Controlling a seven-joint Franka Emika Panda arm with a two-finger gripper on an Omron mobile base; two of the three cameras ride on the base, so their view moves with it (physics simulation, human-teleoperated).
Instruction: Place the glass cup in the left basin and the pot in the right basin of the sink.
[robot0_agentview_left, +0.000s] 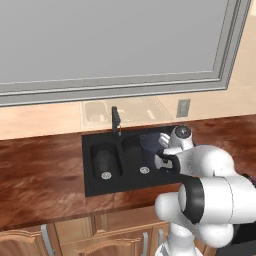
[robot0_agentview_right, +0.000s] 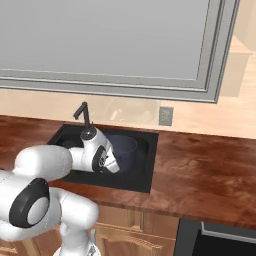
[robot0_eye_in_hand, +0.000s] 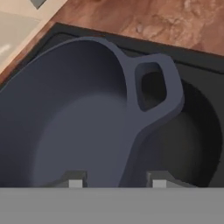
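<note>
The dark blue-grey pot (robot0_eye_in_hand: 74, 131) sits in the wider right basin (robot0_agentview_left: 137, 165) of the black sink (robot0_agentview_left: 95, 187), its rim about level with the sink's top edge. My gripper (robot0_eye_in_hand: 117, 181) is open around the pot's wall just below one loop handle (robot0_eye_in_hand: 151, 87), one fingertip inside and one outside. From the left base view the pot (robot0_agentview_left: 149, 141) is just beyond my gripper (robot0_agentview_left: 159, 154). In the narrower left basin (robot0_agentview_left: 95, 150) stands a dim smoky round shape, apparently the glass cup (robot0_agentview_left: 105, 160), above the silver drain (robot0_agentview_left: 106, 175).
A slim black faucet (robot0_agentview_left: 116, 120) rises behind the divider between the basins. Brown wood counter (robot0_agentview_right: 205, 170) surrounds the sink. A wall outlet (robot0_agentview_right: 166, 116) and a large window (robot0_agentview_right: 110, 40) lie behind. My white arm covers the sink's near right part.
</note>
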